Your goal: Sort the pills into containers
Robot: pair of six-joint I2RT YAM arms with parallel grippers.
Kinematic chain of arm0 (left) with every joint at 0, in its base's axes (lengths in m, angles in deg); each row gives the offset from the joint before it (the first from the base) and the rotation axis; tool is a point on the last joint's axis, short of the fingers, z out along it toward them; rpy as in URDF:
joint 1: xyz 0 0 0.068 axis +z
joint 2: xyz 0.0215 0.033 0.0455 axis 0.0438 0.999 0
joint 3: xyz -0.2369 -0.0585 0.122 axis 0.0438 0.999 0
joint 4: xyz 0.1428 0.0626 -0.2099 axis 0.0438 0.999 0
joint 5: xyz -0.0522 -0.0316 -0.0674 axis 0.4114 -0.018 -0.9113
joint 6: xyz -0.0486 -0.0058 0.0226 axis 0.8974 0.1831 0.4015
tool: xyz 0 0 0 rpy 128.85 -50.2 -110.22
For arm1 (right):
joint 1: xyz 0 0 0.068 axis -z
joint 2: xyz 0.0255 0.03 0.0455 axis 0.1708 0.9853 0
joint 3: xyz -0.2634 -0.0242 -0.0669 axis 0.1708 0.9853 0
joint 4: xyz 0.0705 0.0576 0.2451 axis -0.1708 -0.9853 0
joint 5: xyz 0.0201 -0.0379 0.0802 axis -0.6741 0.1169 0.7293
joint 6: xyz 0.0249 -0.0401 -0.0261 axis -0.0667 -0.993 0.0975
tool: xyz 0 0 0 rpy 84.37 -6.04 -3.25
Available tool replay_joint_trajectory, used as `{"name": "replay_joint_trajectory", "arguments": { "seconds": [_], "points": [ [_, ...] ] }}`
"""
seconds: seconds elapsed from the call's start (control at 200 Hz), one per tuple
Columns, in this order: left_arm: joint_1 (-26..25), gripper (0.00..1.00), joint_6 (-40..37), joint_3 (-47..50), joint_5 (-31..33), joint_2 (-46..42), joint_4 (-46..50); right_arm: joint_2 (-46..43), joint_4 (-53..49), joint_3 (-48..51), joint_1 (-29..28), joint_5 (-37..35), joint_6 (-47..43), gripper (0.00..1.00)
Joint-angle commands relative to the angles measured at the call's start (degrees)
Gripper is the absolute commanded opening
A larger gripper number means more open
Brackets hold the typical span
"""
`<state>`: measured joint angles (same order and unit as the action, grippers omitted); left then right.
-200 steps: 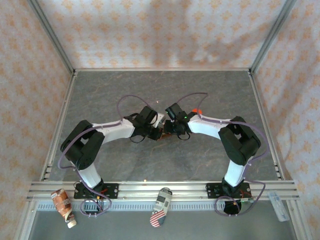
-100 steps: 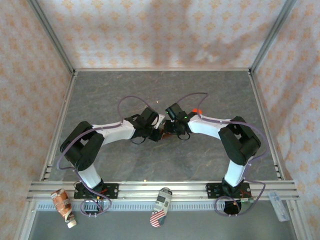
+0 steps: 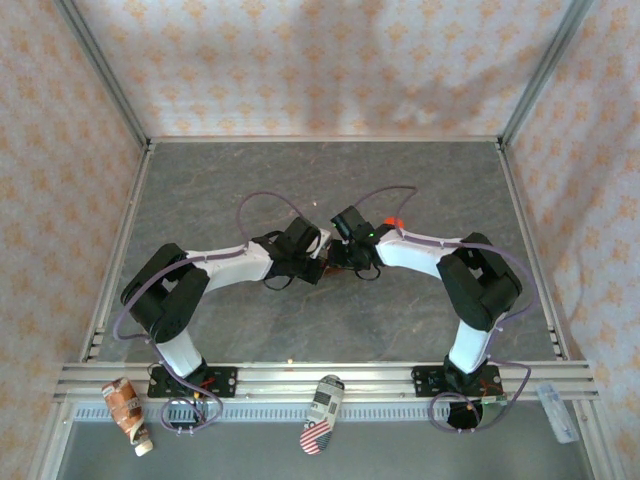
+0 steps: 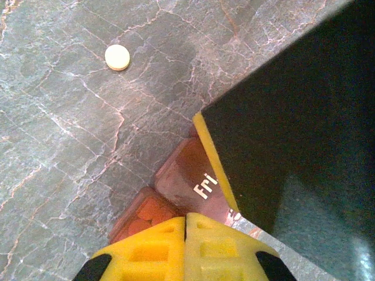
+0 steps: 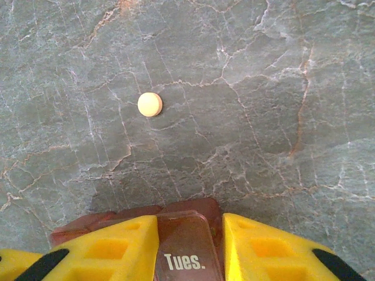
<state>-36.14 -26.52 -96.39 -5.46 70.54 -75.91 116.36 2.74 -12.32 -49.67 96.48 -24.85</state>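
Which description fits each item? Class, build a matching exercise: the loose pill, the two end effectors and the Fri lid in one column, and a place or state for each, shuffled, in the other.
Column one
1. loose pill
2. left end effector
3. right end effector
4. Fri lid

Column two
A. yellow fingers pressed together
B. clamped on the Tues. lid
C. lying alone on the grey table
D. red-brown, just ahead of the fully shut end effector

Pairs: 1-C, 2-A, 3-B, 4-D
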Motion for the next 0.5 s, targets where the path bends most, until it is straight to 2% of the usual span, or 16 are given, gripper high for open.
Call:
{"name": "replay_joint_trajectory", "arguments": {
  "seconds": [0.0, 0.035, 0.08, 0.17, 0.305, 0.395, 0.455, 0.495],
  "points": [
    [-1.8, 0.00, -2.5, 2.5, 3.5, 2.1, 5.1, 2.7, -4.4, 1.8, -0.3, -2.8, 0.1, 0.33],
    [-1.9, 0.00, -2.3, 2.4, 3.3, 0.7, 4.7, 2.3, -4.8, 1.5, -0.3, -3.0, 0.0, 0.33],
    [-1.9, 0.08, -2.0, 2.0, 3.3, -1.1, 4.3, 1.8, -5.6, 0.6, -0.3, -3.0, -0.4, 0.33],
    [-1.9, 0.17, -1.6, 0.8, 3.8, -5.3, 3.5, 0.4, -7.8, -2.3, -0.3, -3.2, -1.2, 0.34],
    [-1.8, 0.43, -1.6, -1.4, 8.0, -12.0, 1.8, -3.0, -11.2, -9.4, 0.4, -3.9, -2.7, 0.38],
    [-1.5, 0.70, -2.1, -2.7, 12.6, -17.2, 1.1, -5.3, -13.5, -14.7, 1.6, -4.1, -3.3, 0.46],
    [-1.0, 0.98, -2.6, -3.3, 15.7, -20.5, 0.7, -6.9, -15.1, -18.0, 2.7, -4.0, -3.8, 0.55],
    [-0.6, 1.00, -3.0, -3.6, 18.4, -22.7, 0.6, -8.0, -16.4, -20.0, 3.6, -4.1, -4.1, 0.63]
  ]
}}
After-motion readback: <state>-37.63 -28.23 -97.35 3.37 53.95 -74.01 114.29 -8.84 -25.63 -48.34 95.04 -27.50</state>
